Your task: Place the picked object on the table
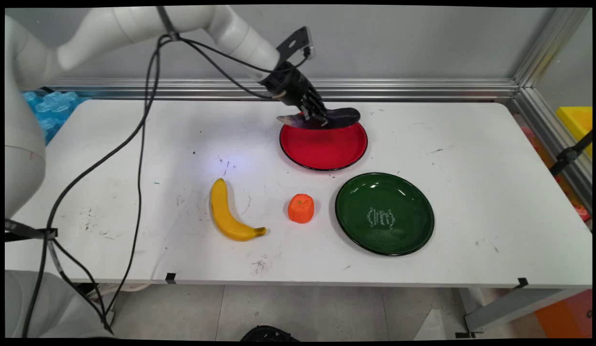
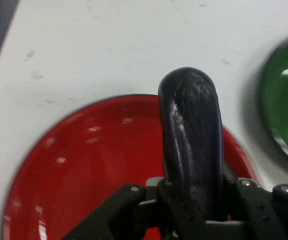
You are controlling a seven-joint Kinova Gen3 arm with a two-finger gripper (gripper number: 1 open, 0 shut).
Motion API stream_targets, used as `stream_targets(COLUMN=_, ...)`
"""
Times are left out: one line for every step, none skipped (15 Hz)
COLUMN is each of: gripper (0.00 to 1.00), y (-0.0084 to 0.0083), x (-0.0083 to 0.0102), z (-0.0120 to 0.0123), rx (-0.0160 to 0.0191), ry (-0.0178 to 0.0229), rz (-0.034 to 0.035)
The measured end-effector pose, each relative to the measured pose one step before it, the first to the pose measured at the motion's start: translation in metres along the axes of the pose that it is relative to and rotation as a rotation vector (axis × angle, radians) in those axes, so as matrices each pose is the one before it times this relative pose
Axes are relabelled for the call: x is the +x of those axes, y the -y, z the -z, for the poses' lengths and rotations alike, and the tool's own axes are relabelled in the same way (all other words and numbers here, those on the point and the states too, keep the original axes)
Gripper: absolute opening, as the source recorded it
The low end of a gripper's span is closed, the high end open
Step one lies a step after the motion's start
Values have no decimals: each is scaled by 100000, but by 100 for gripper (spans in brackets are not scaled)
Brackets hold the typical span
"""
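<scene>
Gripping a dark purple eggplant [image 2: 191,140], the black two-finger gripper [image 1: 313,115] sits over the glossy red plate's [image 1: 327,149] far rim; only the main view shows the banana [image 1: 226,211]

A robotics lab or test cell, not a home. The white arm [image 1: 134,24] trails loose black cables [image 1: 134,144] over a scuffed white surface [image 1: 471,192] fenced at the back and right by bare aluminium framing rails [image 1: 423,89] against a plain grey wall [image 1: 423,43]. The props look staged — a banana [image 1: 228,211], an orange fruit [image 1: 301,208], a red plate [image 1: 323,146] and a green plate [image 1: 384,214] set well apart. A yellow bin [image 1: 577,122] and blue plastic packaging [image 1: 50,108] sit beyond the edges — storage clutter over a tiled floor [image 1: 303,312].
</scene>
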Motion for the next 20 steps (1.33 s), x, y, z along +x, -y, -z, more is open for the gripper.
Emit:
stream_targets(gripper=0, y=-900, x=-129, z=944, rx=-1360, ry=47, rz=-237)
stream_targets(gripper=0, y=-930, x=-264, z=899, rx=-1537, ry=241, rz=-289)
stream_targets(gripper=0, y=-779, x=-309, z=721, rx=-1254, ry=245, rz=-249)
stream_targets(gripper=0, y=-881, x=-455, z=780, rx=-1304, ry=296, rz=-317)
stream_targets(gripper=0, y=-792, x=-513, z=649, rx=-922, ry=452, rz=-410)
stream_targets(gripper=0, y=-624, x=-438, z=486, rx=-572, ry=312, rz=-328)
stream_targets(gripper=0, y=-685, x=-503, z=475, rx=-437, ry=321, rz=-528)
stream_targets(gripper=0, y=-611, x=-482, z=351, rx=-303, ry=189, rz=-512)
stream_targets(gripper=0, y=-560, x=-458, z=242, rx=-204, ry=130, rz=-608)
stream_targets(gripper=0, y=-423, x=-374, z=101, rx=-153, ry=95, rz=-560)
stream_targets(gripper=0, y=-483, x=-531, z=-1, rx=-45, ry=91, rz=-690)
stream_targets(gripper=0, y=-336, x=-446, z=-97, rx=20, ry=168, rz=-475)
stream_targets(gripper=0, y=-276, x=-452, z=-171, rx=-16, ry=249, rz=-301)
stream_targets(gripper=0, y=-163, x=-329, z=-159, rx=-35, ry=274, rz=-185)
stream_targets(gripper=0, y=-245, x=-566, z=-333, rx=-125, ry=558, rz=-273)
stream_targets(gripper=0, y=-152, x=-484, z=-327, rx=-11, ry=458, rz=-236)
stream_targets(gripper=0, y=-121, x=-540, z=-417, rx=46, ry=524, rz=-276)
stream_targets(gripper=0, y=-67, x=-508, z=-427, rx=132, ry=468, rz=-242)
stream_targets(gripper=0, y=-16, x=-334, z=-342, rx=36, ry=348, rz=-201)
stream_targets(gripper=0, y=-11, x=-463, z=-459, rx=115, ry=466, rz=-217)
